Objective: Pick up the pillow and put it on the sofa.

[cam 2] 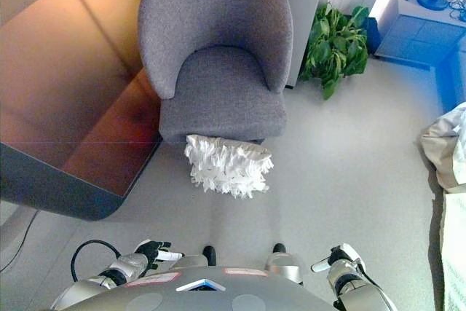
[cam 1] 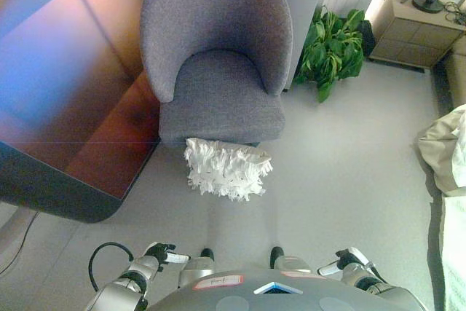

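A white fluffy pillow [cam 1: 226, 168] lies on the floor, leaning against the front of a grey armchair [cam 1: 218, 56] whose seat is bare. My left hand [cam 1: 162, 256] is low at the bottom left, well short of the pillow, fingers relaxed and holding nothing. My right hand [cam 1: 346, 261] is low at the bottom right, also apart from the pillow, fingers relaxed and empty.
A dark table [cam 1: 65, 85] fills the left side. A green potted plant [cam 1: 333, 49] stands right of the armchair. A cabinet with a lamp base [cam 1: 419, 23] is at the back right. A bed with beige bedding [cam 1: 448, 151] sits at the right edge.
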`<state>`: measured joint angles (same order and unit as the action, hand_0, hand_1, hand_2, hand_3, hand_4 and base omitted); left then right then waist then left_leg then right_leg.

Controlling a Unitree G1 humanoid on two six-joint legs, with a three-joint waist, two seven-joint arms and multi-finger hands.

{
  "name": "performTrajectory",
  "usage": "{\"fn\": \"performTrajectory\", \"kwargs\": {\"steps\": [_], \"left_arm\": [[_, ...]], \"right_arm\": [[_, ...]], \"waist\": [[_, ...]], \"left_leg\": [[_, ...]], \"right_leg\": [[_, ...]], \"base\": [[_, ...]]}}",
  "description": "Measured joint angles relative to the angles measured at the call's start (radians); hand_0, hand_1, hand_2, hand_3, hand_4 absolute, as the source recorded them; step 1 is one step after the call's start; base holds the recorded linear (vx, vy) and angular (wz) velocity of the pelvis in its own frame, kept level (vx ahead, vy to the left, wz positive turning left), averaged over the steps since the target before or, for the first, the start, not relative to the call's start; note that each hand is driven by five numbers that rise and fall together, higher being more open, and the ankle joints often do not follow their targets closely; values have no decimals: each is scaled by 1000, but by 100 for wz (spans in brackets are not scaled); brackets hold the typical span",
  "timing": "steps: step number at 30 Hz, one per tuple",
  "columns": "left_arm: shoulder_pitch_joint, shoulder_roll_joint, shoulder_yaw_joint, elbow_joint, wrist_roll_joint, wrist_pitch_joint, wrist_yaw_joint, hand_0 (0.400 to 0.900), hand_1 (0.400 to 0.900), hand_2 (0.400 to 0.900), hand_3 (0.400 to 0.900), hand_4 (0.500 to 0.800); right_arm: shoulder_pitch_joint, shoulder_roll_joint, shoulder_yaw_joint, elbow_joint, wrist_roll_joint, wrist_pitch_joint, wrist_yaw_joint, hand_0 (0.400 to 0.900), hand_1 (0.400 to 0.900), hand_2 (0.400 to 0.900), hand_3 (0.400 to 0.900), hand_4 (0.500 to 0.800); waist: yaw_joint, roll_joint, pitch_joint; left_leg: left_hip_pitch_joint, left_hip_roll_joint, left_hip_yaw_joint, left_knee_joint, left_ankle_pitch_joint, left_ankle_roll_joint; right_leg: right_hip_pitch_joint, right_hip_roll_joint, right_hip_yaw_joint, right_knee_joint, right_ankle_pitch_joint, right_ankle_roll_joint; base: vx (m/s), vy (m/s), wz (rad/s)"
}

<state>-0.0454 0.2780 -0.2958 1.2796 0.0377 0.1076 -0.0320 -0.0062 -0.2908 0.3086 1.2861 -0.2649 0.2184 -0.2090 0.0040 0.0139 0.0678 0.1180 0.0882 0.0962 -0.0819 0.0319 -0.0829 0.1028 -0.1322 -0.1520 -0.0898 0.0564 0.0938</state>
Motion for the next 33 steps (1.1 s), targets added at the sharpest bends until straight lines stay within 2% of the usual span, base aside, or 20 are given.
{"fn": "performTrajectory", "kwargs": {"steps": [5,11,16,24,33], "left_arm": [[-1,1,0,0,0,2,-7,900,900,900,900,800],[-4,7,2,-2,-1,21,-69,900,900,900,900,800],[-4,9,3,0,-1,33,-98,900,900,900,900,800],[-4,10,3,0,-1,32,-98,900,900,900,900,800],[-13,10,-2,-2,-1,21,-73,900,900,900,900,800]], "right_arm": [[-1,-1,0,0,0,-1,0,900,900,900,900,800],[0,-1,0,-1,0,-2,2,900,900,900,900,800],[0,-1,0,-1,-3,-2,5,900,900,900,900,800],[-1,-1,0,-2,-4,-5,6,900,900,900,900,800],[-1,-1,0,-1,6,-6,5,900,900,900,900,800]], "waist": [[0,-1,1],[0,-1,1],[0,-1,1],[0,-2,1],[-3,-7,6]], "left_leg": [[0,0,0,0,0,0],[1,0,0,0,0,0],[2,0,1,0,0,0],[1,0,0,0,0,0],[-13,7,-3,1,-2,3]], "right_leg": [[0,0,0,0,0,0],[1,0,0,0,0,0],[2,0,1,0,0,0],[2,0,2,0,0,0],[-8,3,3,11,-3,-1]], "base": [[0,0,0],[0,0,0],[0,0,0],[-1,-4,1],[-24,-76,6]]}}
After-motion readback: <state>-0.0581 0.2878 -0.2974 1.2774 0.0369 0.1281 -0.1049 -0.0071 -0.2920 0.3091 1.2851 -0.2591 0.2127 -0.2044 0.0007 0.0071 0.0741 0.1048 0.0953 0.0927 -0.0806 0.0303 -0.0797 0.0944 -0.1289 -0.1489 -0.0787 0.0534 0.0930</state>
